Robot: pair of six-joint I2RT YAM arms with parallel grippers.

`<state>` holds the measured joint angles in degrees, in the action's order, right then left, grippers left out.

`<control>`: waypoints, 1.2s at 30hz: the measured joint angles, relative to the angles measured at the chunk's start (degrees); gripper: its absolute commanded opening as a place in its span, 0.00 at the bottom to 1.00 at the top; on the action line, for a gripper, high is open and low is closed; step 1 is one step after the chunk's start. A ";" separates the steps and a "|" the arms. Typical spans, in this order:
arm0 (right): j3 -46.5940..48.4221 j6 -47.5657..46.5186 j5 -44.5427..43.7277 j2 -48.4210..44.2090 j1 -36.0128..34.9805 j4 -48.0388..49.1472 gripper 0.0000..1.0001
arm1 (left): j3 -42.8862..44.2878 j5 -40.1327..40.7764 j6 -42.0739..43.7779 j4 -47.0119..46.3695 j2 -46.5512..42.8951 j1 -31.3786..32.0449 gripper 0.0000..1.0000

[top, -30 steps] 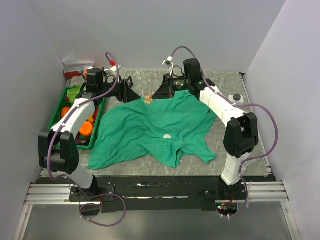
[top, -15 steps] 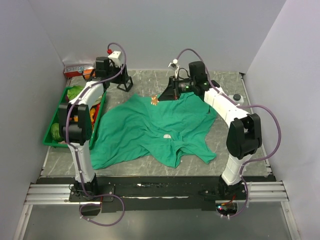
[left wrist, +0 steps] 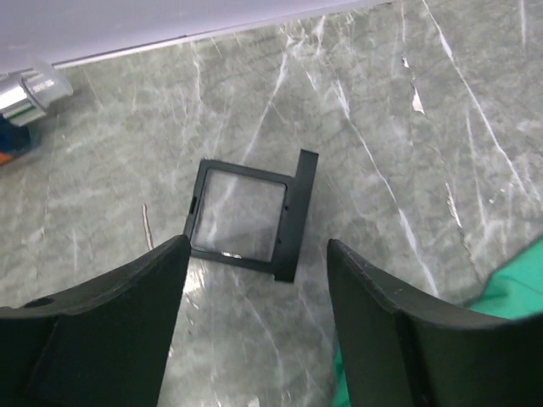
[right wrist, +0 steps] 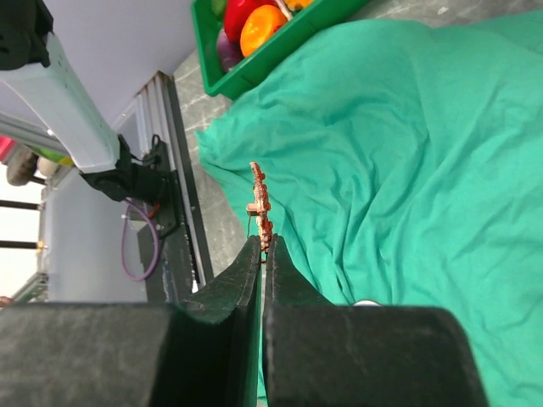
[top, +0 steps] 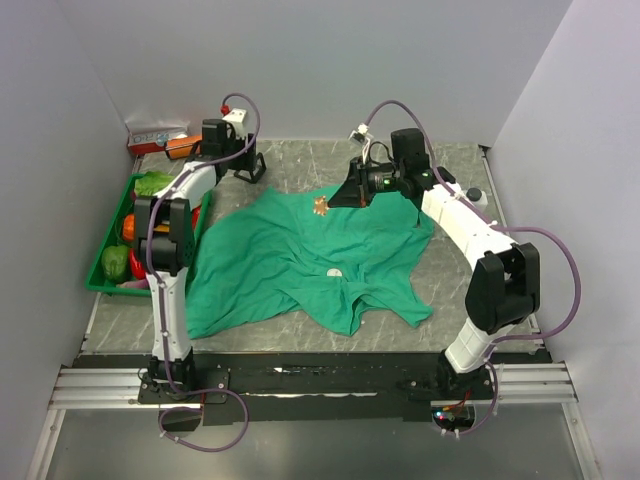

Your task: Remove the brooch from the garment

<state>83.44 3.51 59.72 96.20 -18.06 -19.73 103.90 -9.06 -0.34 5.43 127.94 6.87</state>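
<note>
The garment (top: pixel 300 262) is a wrinkled teal T-shirt spread over the middle of the marble table, and it fills most of the right wrist view (right wrist: pixel 407 153). My right gripper (top: pixel 338 198) hangs over the shirt's far edge. Its jaws (right wrist: pixel 265 246) are shut on the brooch (right wrist: pixel 260 203), a tiny orange-gold ornament seen edge-on and sticking out past the fingertips. From above, the brooch (top: pixel 320 206) shows just left of the gripper. My left gripper (top: pixel 247 165) is at the back left, off the shirt. It stands open (left wrist: pixel 259 248) over bare marble with nothing between its fingers.
A flat black square frame (left wrist: pixel 246 219) with a clear pane lies on the marble under the left gripper. A green bin (top: pixel 110 275) of vegetables stands along the left edge. A red-and-white box (top: pixel 155 135) sits at the back left, a small white object (top: pixel 472 196) at the right.
The left arm has swung from the shirt's far edge to the back left, its jaws opening wider. The right gripper has carried the brooch a little to the right and nearer.
</note>
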 measured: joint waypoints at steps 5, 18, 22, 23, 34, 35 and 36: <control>-0.20 -1.38 -1.25 -0.09 0.00 -1.62 0.00 | 2.14 0.15 0.96 -0.48 2.47 0.00 0.58; -0.20 -3.21 -3.08 -0.09 0.00 -3.17 0.00 | 2.23 -1.46 1.20 -0.33 4.26 0.31 0.45; -0.20 -3.61 -3.39 -0.09 0.02 -3.54 0.00 | 2.23 -2.34 2.32 -0.33 4.35 0.42 0.39; -0.20 -3.63 -3.41 -0.09 0.02 -3.58 0.00 | 2.23 -2.60 2.75 -0.35 4.48 0.46 0.39; -0.20 -4.24 -3.82 -0.09 0.02 -3.96 0.00 | 2.32 -3.98 8.28 0.74 5.84 1.09 0.17; -0.20 -4.28 -3.82 -0.11 0.02 -3.96 0.00 | 2.32 -4.24 8.92 0.90 5.84 1.09 0.16; -0.20 -4.35 -3.82 -0.11 0.02 -3.96 0.00 | 2.32 -4.61 9.88 0.98 5.84 1.09 0.15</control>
<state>83.24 -0.84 55.90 96.09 -18.04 -23.68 106.21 -13.67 9.54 6.42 133.78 7.97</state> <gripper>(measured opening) 0.022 0.188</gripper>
